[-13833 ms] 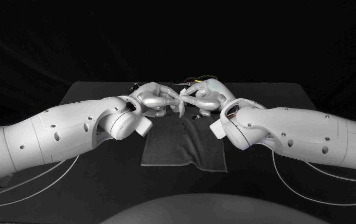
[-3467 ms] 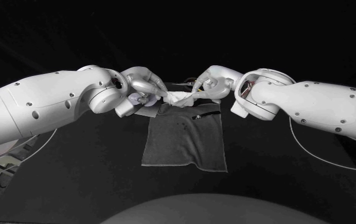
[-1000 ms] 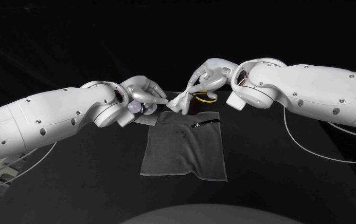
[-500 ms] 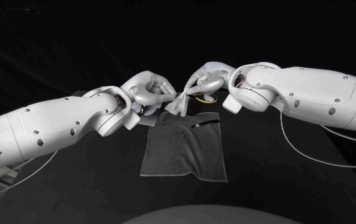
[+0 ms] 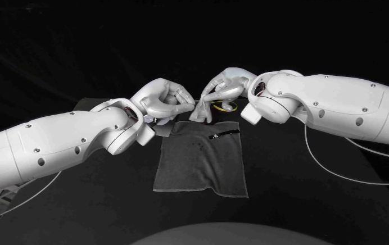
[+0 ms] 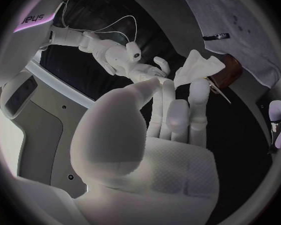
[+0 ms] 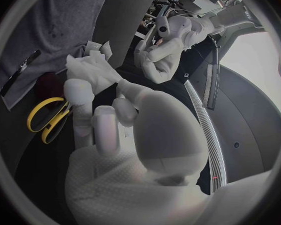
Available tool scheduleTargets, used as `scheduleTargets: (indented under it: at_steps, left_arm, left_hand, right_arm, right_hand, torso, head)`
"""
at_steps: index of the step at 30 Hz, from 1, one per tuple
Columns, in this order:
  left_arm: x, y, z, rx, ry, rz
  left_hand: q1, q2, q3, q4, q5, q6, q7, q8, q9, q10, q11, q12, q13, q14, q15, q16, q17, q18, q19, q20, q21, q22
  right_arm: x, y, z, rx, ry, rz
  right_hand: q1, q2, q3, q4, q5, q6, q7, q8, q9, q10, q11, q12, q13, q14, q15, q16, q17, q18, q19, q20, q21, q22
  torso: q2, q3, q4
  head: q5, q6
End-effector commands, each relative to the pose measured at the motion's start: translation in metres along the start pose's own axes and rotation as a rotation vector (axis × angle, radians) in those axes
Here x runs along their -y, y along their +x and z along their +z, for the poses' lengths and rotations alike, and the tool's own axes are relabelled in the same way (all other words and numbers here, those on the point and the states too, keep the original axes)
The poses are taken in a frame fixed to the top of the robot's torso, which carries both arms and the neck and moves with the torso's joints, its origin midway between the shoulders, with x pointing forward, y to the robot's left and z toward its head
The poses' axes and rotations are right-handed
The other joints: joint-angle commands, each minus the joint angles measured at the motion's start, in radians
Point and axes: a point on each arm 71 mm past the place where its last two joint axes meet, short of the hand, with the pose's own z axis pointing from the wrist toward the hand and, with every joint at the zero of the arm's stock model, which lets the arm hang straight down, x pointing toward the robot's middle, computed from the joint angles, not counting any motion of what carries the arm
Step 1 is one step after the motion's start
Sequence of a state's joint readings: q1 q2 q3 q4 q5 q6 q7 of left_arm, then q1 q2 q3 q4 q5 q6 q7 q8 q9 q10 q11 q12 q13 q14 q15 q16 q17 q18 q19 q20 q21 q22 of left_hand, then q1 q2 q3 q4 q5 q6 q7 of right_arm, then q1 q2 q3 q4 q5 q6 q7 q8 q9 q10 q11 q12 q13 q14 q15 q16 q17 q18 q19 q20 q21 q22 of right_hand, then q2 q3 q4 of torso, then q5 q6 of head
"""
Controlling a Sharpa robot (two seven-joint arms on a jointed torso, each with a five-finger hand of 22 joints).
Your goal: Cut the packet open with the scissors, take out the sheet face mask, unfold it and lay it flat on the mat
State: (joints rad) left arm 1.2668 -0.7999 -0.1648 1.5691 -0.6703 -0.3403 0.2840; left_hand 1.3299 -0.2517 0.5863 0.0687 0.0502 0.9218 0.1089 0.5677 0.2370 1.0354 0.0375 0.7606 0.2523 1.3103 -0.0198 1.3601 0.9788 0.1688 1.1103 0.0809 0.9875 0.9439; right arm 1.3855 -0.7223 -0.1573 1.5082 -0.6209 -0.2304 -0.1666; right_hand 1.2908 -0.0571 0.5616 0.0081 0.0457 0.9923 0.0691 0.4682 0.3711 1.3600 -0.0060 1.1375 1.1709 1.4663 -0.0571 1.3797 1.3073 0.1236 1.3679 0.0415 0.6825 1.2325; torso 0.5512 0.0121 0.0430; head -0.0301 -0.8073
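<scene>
Now only my right hand holds the sheet face mask [image 5: 200,110], in the air above the far edge of the mat [image 5: 203,163]. My left hand [image 5: 164,100] is beside the crumpled white mask, not holding it, and my right hand [image 5: 220,89] pinches one side. Compared with one second ago, the right hand has stayed at about the same height and the two hands are closer together, so the mask is more bunched. The mat lies on the counter [image 5: 97,200] as before. The yellow scissors [image 5: 225,109] lie just behind the mat, under the right hand.
</scene>
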Motion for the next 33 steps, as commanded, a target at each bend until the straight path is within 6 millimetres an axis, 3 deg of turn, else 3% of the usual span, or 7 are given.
scheduleTargets:
  at_steps: [1, 7, 9, 11, 17, 21, 33]
  left_arm:
    - [-0.006, 0.003, 0.0, -0.005, -0.049, 0.024]
    - [-0.019, 0.007, 0.0, 0.019, -0.139, 0.068]
    - [-0.024, 0.007, 0.001, 0.032, -0.171, 0.08]
    - [-0.028, 0.009, 0.001, 0.041, -0.196, 0.09]
    - [-0.034, 0.015, 0.002, 0.038, -0.239, 0.097]
    - [-0.035, 0.019, 0.005, 0.029, -0.253, 0.101]
    - [-0.035, 0.025, 0.01, 0.021, -0.276, 0.105]
  left_hand:
    - [-0.026, -0.016, -0.027, 0.009, -0.001, -0.019, 0.007, -0.015, -0.003, 0.0, 0.008, -0.007, 0.002, 0.004, 0.003, 0.0, -0.003, -0.012, 0.004, 0.003, -0.006, -0.009]
    - [-0.047, -0.031, -0.156, 0.036, -0.002, -0.086, 0.047, -0.021, 0.012, -0.08, 0.048, -0.007, 0.013, -0.095, 0.039, -0.076, -0.148, 0.009, -0.085, 0.032, -0.133, -0.126]
    - [-0.037, -0.021, -0.228, 0.06, -0.001, -0.121, 0.06, -0.001, 0.029, -0.122, 0.059, 0.008, 0.022, -0.15, 0.053, -0.113, -0.217, 0.012, -0.1, 0.045, -0.161, -0.148]
    - [-0.004, 0.0, -0.312, 0.089, -0.001, -0.149, 0.064, 0.038, 0.053, -0.153, 0.07, 0.037, 0.034, -0.164, 0.06, -0.116, -0.23, 0.015, -0.099, 0.053, -0.173, -0.157]
    - [0.062, 0.034, -0.475, 0.168, -0.003, -0.179, 0.064, 0.112, 0.091, -0.173, 0.066, 0.087, 0.045, -0.152, 0.058, -0.099, -0.212, 0.016, -0.087, 0.053, -0.181, -0.166]
    - [0.098, 0.049, -0.545, 0.21, -0.003, -0.194, 0.064, 0.136, 0.102, -0.18, 0.065, 0.105, 0.047, -0.148, 0.057, -0.094, -0.208, 0.015, -0.084, 0.052, -0.183, -0.168]
    - [0.119, 0.084, -0.663, 0.222, -0.003, -0.195, 0.053, 0.191, 0.125, -0.179, 0.057, 0.151, 0.059, -0.137, 0.05, -0.082, -0.19, 0.015, -0.079, 0.047, -0.184, -0.169]
  right_arm:
    - [0.0, -0.002, -0.001, 0.033, -0.006, 0.028]
    - [0.0, -0.001, -0.004, 0.028, -0.013, 0.039]
    - [0.0, 0.0, -0.005, 0.024, -0.018, 0.043]
    - [-0.001, 0.002, -0.005, 0.017, -0.023, 0.047]
    - [-0.003, 0.006, -0.007, 0.001, -0.035, 0.053]
    - [-0.003, 0.007, -0.007, -0.005, -0.037, 0.055]
    - [-0.004, 0.014, -0.004, -0.026, -0.036, 0.059]
  right_hand:
    - [-0.001, 0.011, 0.005, 0.001, 0.003, 0.006, 0.001, 0.037, 0.029, 0.009, 0.001, 0.006, -0.001, 0.063, -0.007, 0.003, 0.093, 0.011, 0.006, 0.0, 0.004, 0.002]
    - [-0.002, 0.012, 0.006, 0.001, 0.003, 0.006, 0.001, 0.038, 0.029, 0.009, 0.001, 0.006, 0.0, 0.063, -0.007, 0.003, 0.093, 0.011, 0.006, 0.0, 0.005, 0.002]
    - [-0.002, 0.012, 0.006, 0.001, 0.003, 0.006, 0.001, 0.038, 0.029, 0.009, 0.001, 0.006, 0.0, 0.063, -0.007, 0.003, 0.093, 0.011, 0.006, 0.0, 0.005, 0.002]
    - [-0.002, 0.012, 0.007, 0.001, 0.003, 0.006, 0.001, 0.038, 0.029, 0.009, 0.001, 0.006, 0.0, 0.063, -0.007, 0.003, 0.094, 0.011, 0.006, 0.0, 0.006, 0.003]
    - [-0.002, 0.012, 0.008, 0.001, 0.003, 0.005, 0.001, 0.038, 0.029, 0.008, 0.001, 0.005, -0.001, 0.063, -0.007, 0.003, 0.093, 0.011, 0.006, -0.001, 0.005, 0.002]
    - [-0.002, 0.012, 0.008, 0.001, 0.003, 0.005, 0.001, 0.038, 0.029, 0.008, 0.001, 0.005, -0.001, 0.063, -0.007, 0.003, 0.093, 0.011, 0.006, -0.001, 0.005, 0.002]
    - [-0.003, 0.013, 0.009, 0.0, 0.003, 0.005, 0.002, 0.039, 0.029, 0.009, 0.001, 0.005, 0.0, 0.063, -0.007, 0.003, 0.094, 0.011, 0.006, -0.001, 0.005, 0.003]
  torso:
    - [0.0, -0.0008, -0.0007]
    - [0.0, -0.0003, -0.0001]
    - [0.0, -0.0003, -0.0009]
    - [0.0, 0.0002, -0.001]
    - [0.0, -0.0004, -0.0014]
    - [0.0, -0.0004, -0.0009]
    - [0.0, 0.0003, -0.0005]
  head:
    - [0.0, -0.001]
    - [0.0, -0.001]
    - [0.001, 0.0]
    - [-0.001, -0.001]
    - [0.001, -0.001]
    - [0.001, -0.001]
    - [0.002, -0.004]
